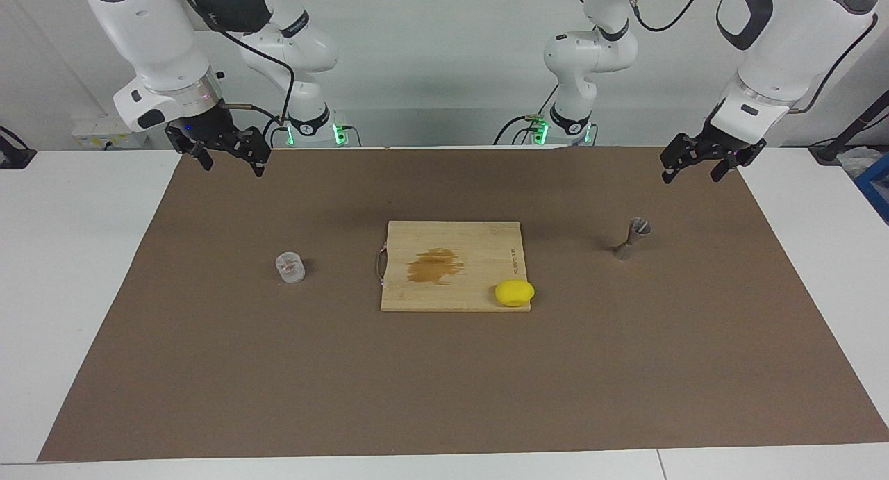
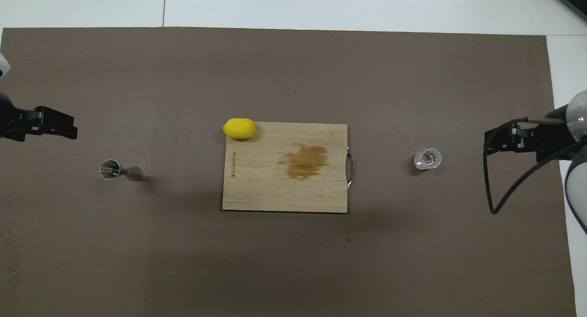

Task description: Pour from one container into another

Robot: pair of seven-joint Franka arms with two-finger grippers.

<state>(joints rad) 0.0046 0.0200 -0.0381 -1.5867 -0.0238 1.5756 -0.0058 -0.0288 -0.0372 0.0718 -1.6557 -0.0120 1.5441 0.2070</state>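
Observation:
The small clear squat cup [image 1: 290, 267] stands on the brown mat toward the right arm's end; it also shows in the overhead view [image 2: 427, 158]. The steel hourglass jigger [image 1: 630, 239] stands upright toward the left arm's end, and shows in the overhead view [image 2: 120, 170]. My right gripper [image 1: 233, 166] hangs open and empty in the air over the mat's side edge, apart from the cup; it also shows from above [image 2: 488, 145]. My left gripper [image 1: 693, 175] hangs open and empty over the mat near the jigger's end, not touching it; it shows from above too [image 2: 69, 126].
A wooden cutting board [image 1: 479, 244] with a brown stain lies mid-table between cup and jigger. A yellow lemon [image 1: 514, 292] sits at its corner farther from the robots, toward the jigger. The brown mat [image 1: 444, 383] covers most of the white table.

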